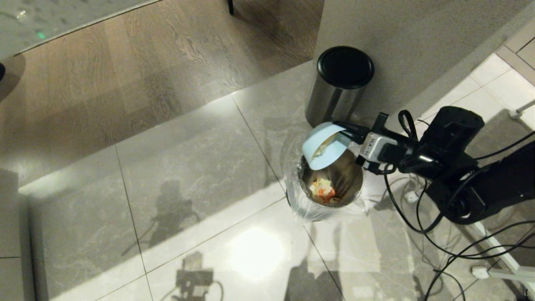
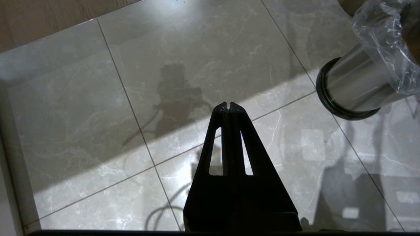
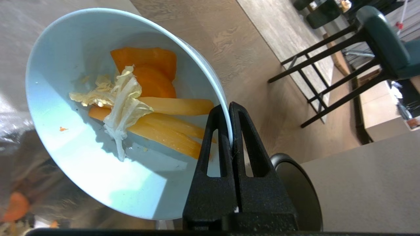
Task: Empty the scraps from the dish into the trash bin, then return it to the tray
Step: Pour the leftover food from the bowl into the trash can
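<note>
My right gripper [image 1: 345, 134] [image 3: 227, 109] is shut on the rim of the light-blue dish [image 1: 322, 147] [image 3: 82, 137], which is tipped steeply over the open trash bin [image 1: 324, 207] [image 2: 354, 88]. Yellow sticks, carrot slices and a pale leaf, the scraps [image 3: 144, 111], cling inside the tilted dish. More scraps [image 1: 323, 190] lie at the bottom of the steel bin, which is lined with a clear bag. My left gripper [image 2: 228, 105] hangs shut and empty above the floor tiles, left of the bin. The tray is out of view.
A black-lidded steel bin [image 1: 339, 85] [image 3: 295, 190] stands just behind the open one, against a grey wall [image 1: 409, 50]. Cables [image 1: 443, 246] trail on the floor at the right. Chairs [image 3: 361, 42] stand farther off on the wooden floor.
</note>
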Robot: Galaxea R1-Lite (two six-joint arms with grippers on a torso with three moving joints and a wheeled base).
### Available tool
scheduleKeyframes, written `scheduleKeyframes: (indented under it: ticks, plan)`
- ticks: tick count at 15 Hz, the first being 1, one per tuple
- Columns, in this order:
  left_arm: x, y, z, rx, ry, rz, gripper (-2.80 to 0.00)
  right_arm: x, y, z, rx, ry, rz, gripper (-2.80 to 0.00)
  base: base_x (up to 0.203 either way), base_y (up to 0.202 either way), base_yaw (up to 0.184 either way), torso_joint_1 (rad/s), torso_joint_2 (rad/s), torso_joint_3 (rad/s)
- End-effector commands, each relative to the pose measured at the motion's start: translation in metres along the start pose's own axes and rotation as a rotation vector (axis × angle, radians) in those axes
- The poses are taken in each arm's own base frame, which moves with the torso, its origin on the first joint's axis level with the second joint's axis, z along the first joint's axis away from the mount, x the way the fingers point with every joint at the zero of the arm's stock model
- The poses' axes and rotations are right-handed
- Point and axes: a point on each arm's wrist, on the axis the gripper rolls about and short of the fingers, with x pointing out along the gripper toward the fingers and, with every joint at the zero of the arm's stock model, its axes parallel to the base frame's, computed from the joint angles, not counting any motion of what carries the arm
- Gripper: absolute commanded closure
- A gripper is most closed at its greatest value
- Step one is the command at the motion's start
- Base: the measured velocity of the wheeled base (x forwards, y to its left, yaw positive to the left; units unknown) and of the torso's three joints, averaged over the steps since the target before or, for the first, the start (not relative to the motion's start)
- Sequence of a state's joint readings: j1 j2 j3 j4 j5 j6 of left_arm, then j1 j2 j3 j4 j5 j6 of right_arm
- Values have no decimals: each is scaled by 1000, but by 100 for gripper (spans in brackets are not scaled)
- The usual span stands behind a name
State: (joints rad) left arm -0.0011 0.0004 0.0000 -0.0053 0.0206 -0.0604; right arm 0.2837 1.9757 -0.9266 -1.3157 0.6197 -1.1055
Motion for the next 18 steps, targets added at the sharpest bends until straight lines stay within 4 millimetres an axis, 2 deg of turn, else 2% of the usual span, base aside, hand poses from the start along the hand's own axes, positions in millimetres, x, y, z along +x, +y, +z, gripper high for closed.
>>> scheduleKeyframes:
  ticks: [1,7,9,18]
  plan:
    - [0,0,0,-1,0,0,0,-3,0,-7,-19,-3,-12,0,0,0,0,0,0,0]
    - [0,0,0,-1,0,0,0,-4,-15,-14,-88,-96,-63,0,0,0,0,0,0,0]
    - [0,0,0,-1,0,1,0,-2,-14,-16,-127,-189,-87,0,0,0,0,0,0,0]
    - [0,0,0,-1,0,1,0,-5,-14,-22,-106,-220,-58,0,0,0,0,0,0,0]
